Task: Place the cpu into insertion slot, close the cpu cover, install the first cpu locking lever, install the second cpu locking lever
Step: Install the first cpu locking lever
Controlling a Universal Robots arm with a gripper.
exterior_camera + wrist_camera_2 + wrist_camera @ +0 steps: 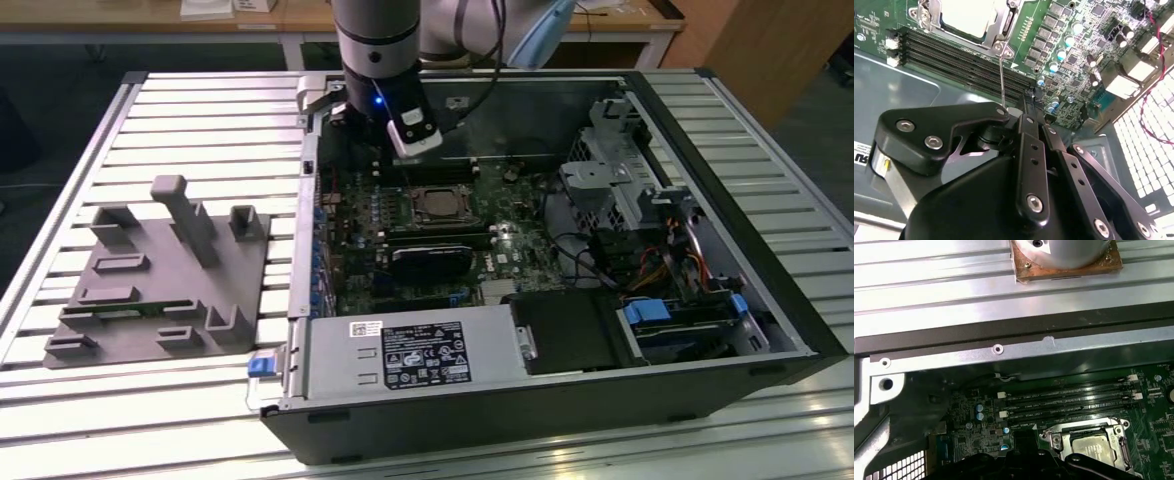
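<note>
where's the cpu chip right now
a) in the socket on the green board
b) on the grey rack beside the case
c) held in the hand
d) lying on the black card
a: in the first wrist view the pale chip lies flat inside the window of the metal cover on the green board.

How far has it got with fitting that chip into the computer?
The cpu already lies in the insertion slot, and the cpu cover looks shut over it. The hand is right by a thin locking lever that sticks out from the slot, unlatched. So fastening the levers seems left.
</note>
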